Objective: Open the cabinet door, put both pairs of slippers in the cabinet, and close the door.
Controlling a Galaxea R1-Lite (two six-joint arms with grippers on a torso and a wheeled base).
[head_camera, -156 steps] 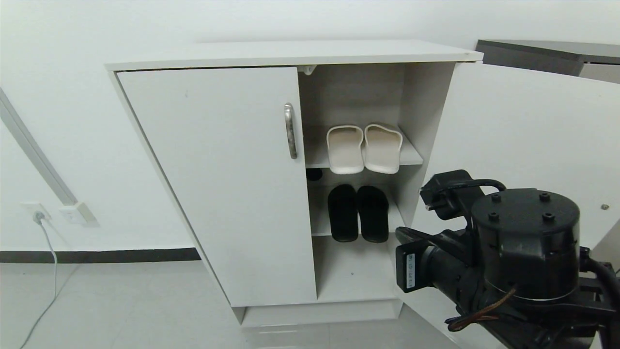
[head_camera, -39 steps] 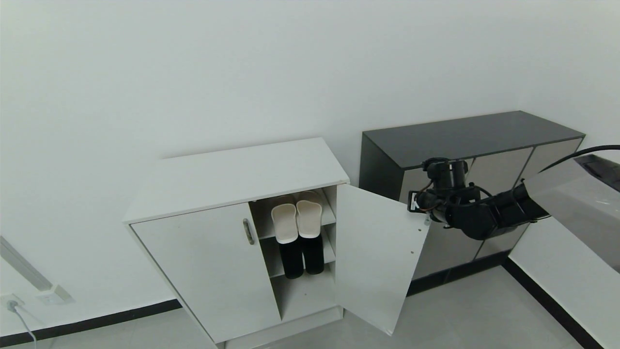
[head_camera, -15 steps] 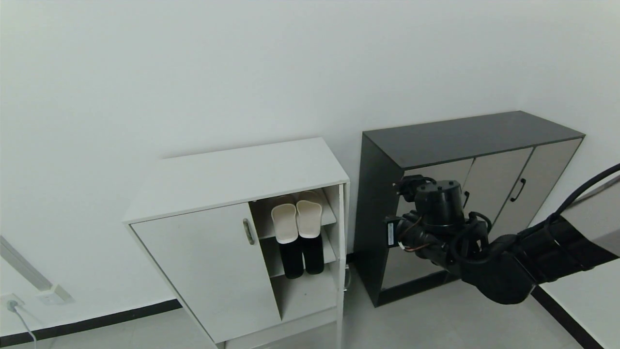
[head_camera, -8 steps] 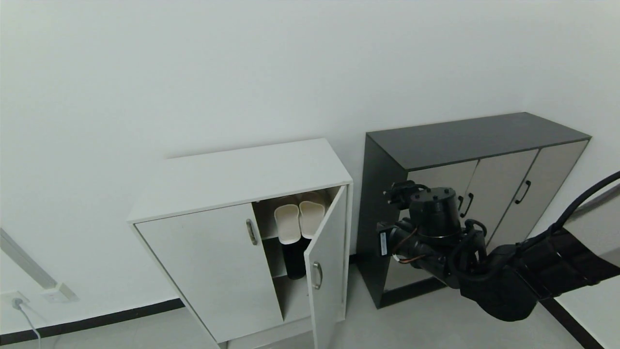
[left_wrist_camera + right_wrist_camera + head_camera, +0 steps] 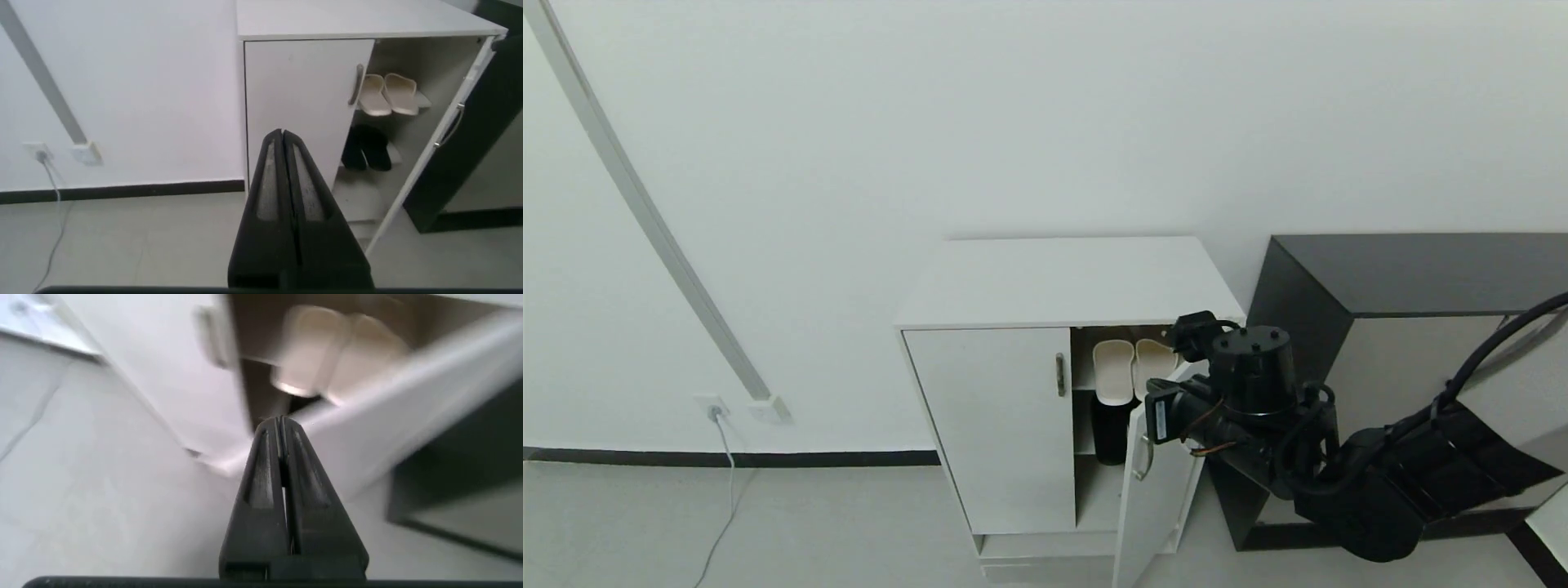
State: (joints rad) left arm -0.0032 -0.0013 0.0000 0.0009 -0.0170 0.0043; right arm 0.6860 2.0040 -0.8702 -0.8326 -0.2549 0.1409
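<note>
Both pairs are in the cabinet (image 5: 1062,278) already. The white slippers (image 5: 1134,367) sit side by side on the upper shelf, and the black slippers (image 5: 1107,430) are on the shelf right under them. They look tucked in far enough that a closing door shouldn't catch them, so I'd say only the closing is left.

The right-hand door (image 5: 1156,498) hangs partway open, with its handle (image 5: 1145,459) facing out into the room. The right fingers (image 5: 263,482) are pressed together with nothing between them, tips pointed at the door's face just ahead. I can't tell if they actually touch it. Closed up like that they'd work as a blunt pusher, so there's no need to grab the handle for a shove. The white slippers show past the door's edge, farther beyond the tips.

The left fingers (image 5: 268,188) are also pressed together and empty. They're well back from the cabinet with the closed left door straight ahead of them, out of the swing path I guess. The next bit probably just needs a steady push till the door sits flush.
</note>
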